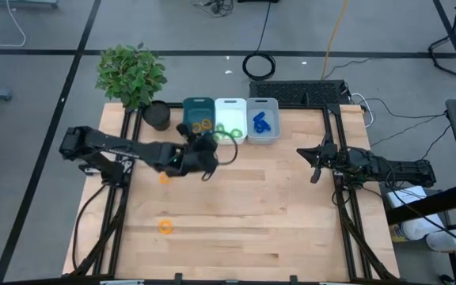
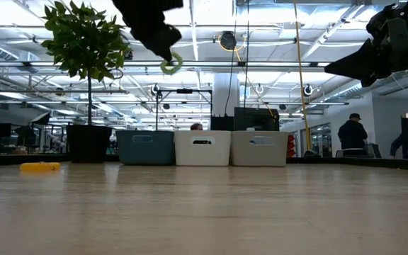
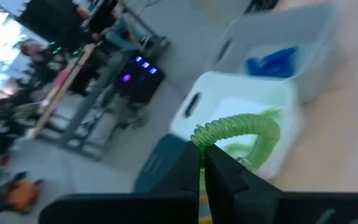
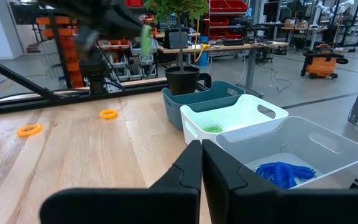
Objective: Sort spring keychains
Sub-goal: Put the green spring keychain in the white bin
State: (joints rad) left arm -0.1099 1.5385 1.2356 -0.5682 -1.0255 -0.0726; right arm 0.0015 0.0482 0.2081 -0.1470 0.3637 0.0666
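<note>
Three bins stand in a row at the table's far edge: a teal bin (image 1: 198, 105) with orange spring keychains, a white bin (image 1: 230, 112) with green ones (image 4: 212, 129), and a clear bin (image 1: 271, 120) with blue ones (image 1: 260, 121). My left gripper (image 3: 202, 149) is shut on a green keychain (image 3: 241, 127), high above the table just short of the white bin (image 3: 229, 93). Two orange keychains (image 1: 165, 179) (image 1: 165, 227) lie flat on the wood. My right gripper (image 4: 201, 149) waits shut and empty at the table's right side. My left gripper pinches the green keychain between its two fingertips at one spot on the coiled loop (image 3: 199, 135). The rest of the loop curves out beyond the fingers. In the low view the keychain (image 2: 171, 65) hangs just under the fingers, lifted well clear of the table.
A plant (image 1: 131, 75) in a black pot (image 1: 157, 116) stands at the far left corner beside the teal bin. A black cable coil (image 1: 260, 65) lies on the floor behind the table. People stand in the room beyond. Bare wood fills the table's middle and near part.
</note>
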